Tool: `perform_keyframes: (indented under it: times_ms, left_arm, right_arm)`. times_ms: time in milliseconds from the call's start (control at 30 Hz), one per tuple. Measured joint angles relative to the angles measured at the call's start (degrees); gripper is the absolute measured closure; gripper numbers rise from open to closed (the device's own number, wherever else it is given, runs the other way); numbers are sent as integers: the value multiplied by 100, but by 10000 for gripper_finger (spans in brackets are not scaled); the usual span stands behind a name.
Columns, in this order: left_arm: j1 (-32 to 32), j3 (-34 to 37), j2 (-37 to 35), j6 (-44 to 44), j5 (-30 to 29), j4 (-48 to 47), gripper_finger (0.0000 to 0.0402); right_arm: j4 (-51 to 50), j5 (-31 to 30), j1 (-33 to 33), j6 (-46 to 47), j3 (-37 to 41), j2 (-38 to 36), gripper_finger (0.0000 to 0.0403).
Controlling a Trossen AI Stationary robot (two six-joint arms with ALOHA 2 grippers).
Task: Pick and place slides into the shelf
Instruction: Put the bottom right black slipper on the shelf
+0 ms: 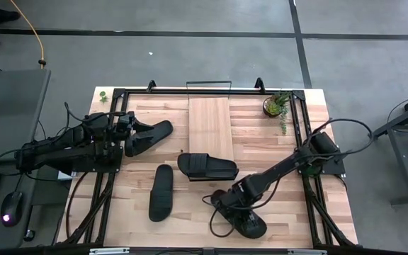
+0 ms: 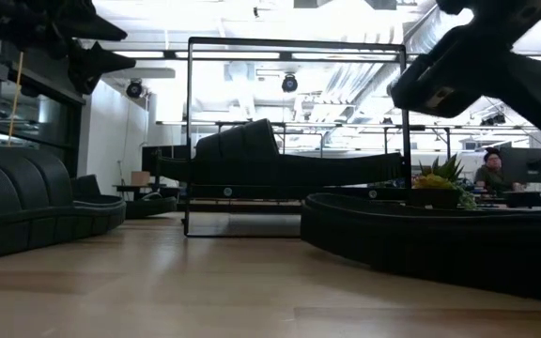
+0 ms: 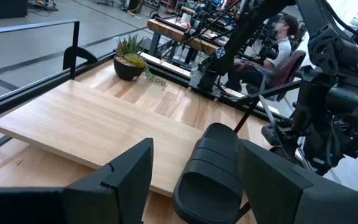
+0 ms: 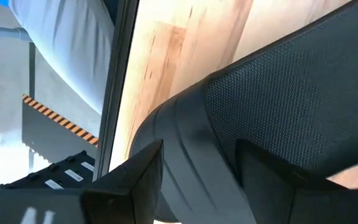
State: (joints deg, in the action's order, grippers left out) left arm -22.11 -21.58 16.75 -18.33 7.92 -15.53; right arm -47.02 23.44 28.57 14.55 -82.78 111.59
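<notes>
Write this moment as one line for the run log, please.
left gripper: over a slide, fingers apart | right gripper: at near-right slide | shelf: one slide on it

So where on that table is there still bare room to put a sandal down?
The shelf plank is bare except for a slide at its front end. Bare tabletop also lies between it and the potted plant. It is crowded nearer the front, around the middle slide, the upright slide and both grippers.
</notes>
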Motion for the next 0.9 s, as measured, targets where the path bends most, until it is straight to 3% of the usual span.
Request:
perform_keyframes:
  times_ms: [400,567,833,900]
  left_arm:
    - [0,0,0,0,0,-10,186]
    - [0,0,0,0,0,-11,186]
    - [0,0,0,1,0,-10,186]
    - [0,0,0,0,0,-10,186]
  right_arm:
    - [142,413,11,187,0,249,234]
    - [142,441,11,171,0,249,280]
    - [140,565,11,205,0,243,389]
    - [140,618,11,217,0,243,396]
